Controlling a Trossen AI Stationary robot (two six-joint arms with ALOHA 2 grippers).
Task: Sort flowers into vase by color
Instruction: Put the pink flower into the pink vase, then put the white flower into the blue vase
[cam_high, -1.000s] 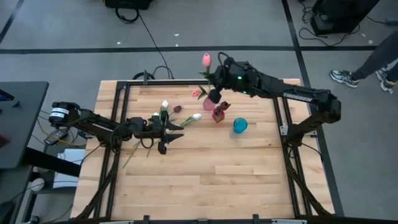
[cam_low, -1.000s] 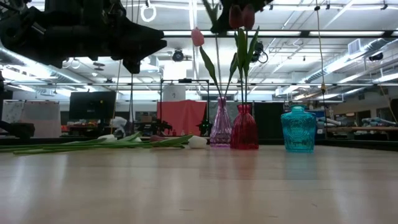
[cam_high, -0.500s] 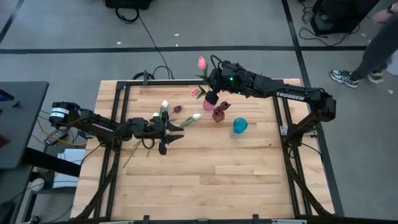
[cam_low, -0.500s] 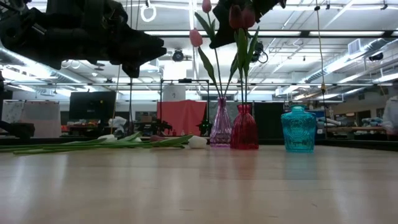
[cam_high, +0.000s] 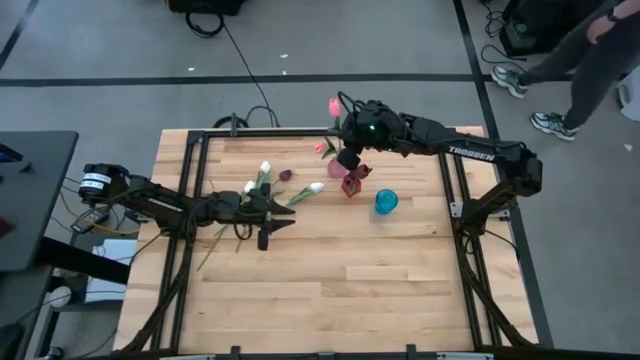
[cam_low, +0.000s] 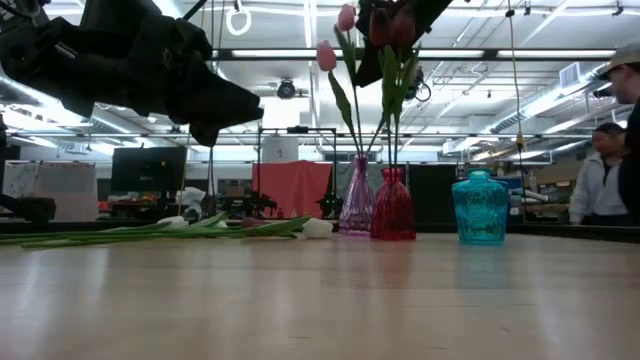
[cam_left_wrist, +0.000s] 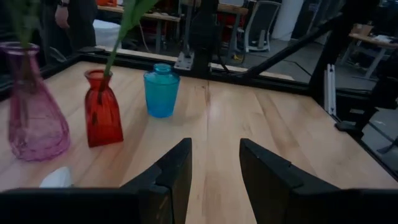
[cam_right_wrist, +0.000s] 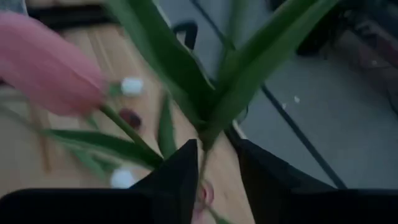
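Two pink tulips stand in the pink vase (cam_high: 335, 166) (cam_low: 356, 200), their heads (cam_low: 326, 55) (cam_low: 346, 17) high above it. My right gripper (cam_high: 349, 152) (cam_right_wrist: 214, 163) hovers over this vase, open, with one pink tulip's stem (cam_right_wrist: 203, 146) running down between its fingers. The red vase (cam_high: 350, 184) (cam_low: 392, 205) holds dark red tulips. The blue vase (cam_high: 386, 202) shows no flower. White tulips (cam_high: 265, 168) (cam_high: 316, 187) and a dark red one (cam_high: 285, 175) lie flat on the table. My left gripper (cam_high: 270, 226) (cam_left_wrist: 214, 180) hangs open just near of them. My right gripper has the pink tulip's stem (cam_right_wrist: 201, 155), just below the leaves, between its open fingers, which come from above. I cannot tell whether a finger touches the stem. The tulip stands upright with its lower stem in the pink vase.
The three vases stand close together at the table's far middle. The loose flowers' stems (cam_high: 212, 245) run toward the near left under my left arm. A black frame (cam_high: 190, 150) edges the table. People walk beyond the far right corner (cam_high: 590, 60).
The pink tulip at my right gripper has come down into the pink vase, and its head now shows in the low view beside the other pink head. My left gripper has dipped a little toward the table.
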